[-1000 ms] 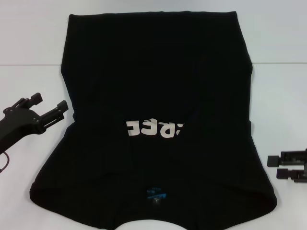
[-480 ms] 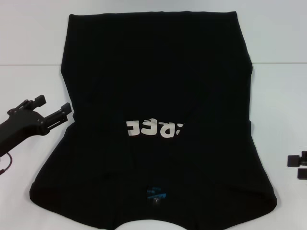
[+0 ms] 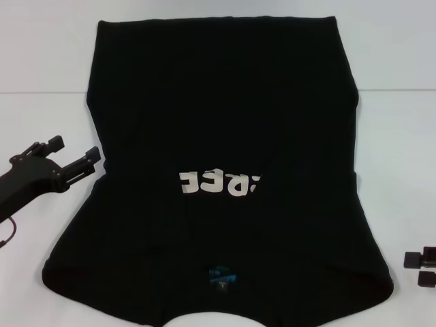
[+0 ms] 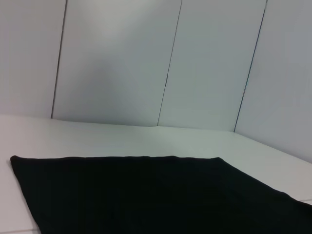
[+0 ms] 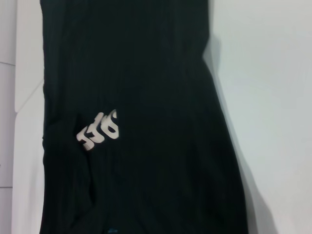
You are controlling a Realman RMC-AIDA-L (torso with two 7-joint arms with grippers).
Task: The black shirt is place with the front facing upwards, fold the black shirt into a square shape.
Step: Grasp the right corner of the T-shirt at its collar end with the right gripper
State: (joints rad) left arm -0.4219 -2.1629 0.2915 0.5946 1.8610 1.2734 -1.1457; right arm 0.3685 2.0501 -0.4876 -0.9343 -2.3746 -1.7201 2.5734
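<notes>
The black shirt (image 3: 225,102) lies flat on the white table (image 3: 41,122), front up, with white letters (image 3: 219,182) upside down and a blue neck label (image 3: 221,276) near the front edge. Both sleeves look folded in. My left gripper (image 3: 73,150) hovers open just off the shirt's left edge, holding nothing. My right gripper (image 3: 419,268) sits at the far right near the frame edge, open and empty, clear of the shirt. The left wrist view shows the shirt's hem end (image 4: 146,195). In the right wrist view the shirt (image 5: 146,73) and its letters (image 5: 100,130) are seen from above.
Bare white table surface (image 3: 398,136) runs along both sides of the shirt. Grey wall panels (image 4: 161,63) stand behind the table's far edge. A thin red cable (image 3: 8,231) hangs by the left arm.
My right gripper drew back to the right, then moved down toward the near edge and a little closer to the shirt. The left gripper dropped slightly early on, then held still. The shirt has not moved.
</notes>
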